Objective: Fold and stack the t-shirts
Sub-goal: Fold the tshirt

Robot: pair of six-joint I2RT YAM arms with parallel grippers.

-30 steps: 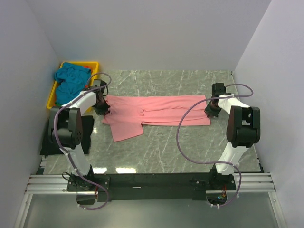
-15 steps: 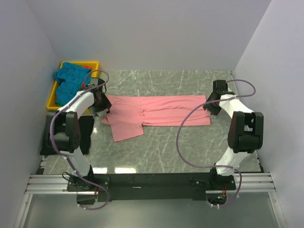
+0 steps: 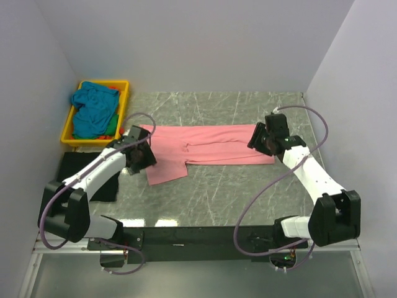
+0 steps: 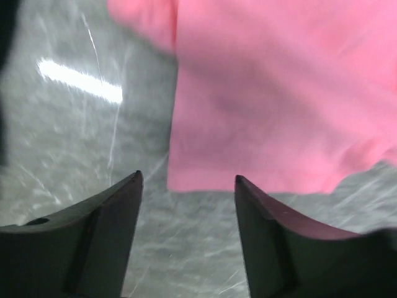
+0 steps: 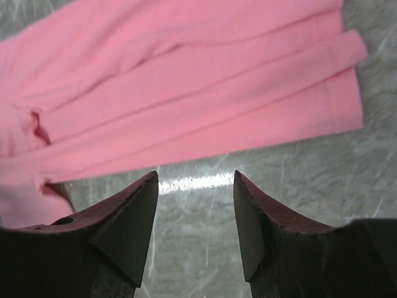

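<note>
Bench (image 3: 248, 186): grey-green marbled top, carrying everything below.
Salmon pink t-shirt (image 3: 211, 144): lies flat across the middle of the bench, folded lengthwise into a long band. One sleeve sticks out toward the near side at its left end. In the right wrist view (image 5: 186, 93) the folded layers show as parallel edges.
Black mat (image 3: 84, 177): at the left edge of the bench, under the left arm.
Yellow tray (image 3: 66, 131): at the far left corner, well apart from the pink shirt.
Teal blue t-shirt (image 3: 93, 105): crumpled in a heap inside the tray, filling most of it.
Green cloth (image 3: 112, 128): a small bit showing under the teal heap at the tray's near right side.
Left gripper (image 3: 144, 158): above the protruding sleeve. Its jaws stand apart with nothing between them, and the sleeve's hem shows just past the tips (image 4: 188, 180).
Right gripper (image 3: 259, 138): at the shirt's right end. Its jaws are spread and hold nothing, hanging over bare bench just beside the shirt's near edge (image 5: 195, 177).
</note>
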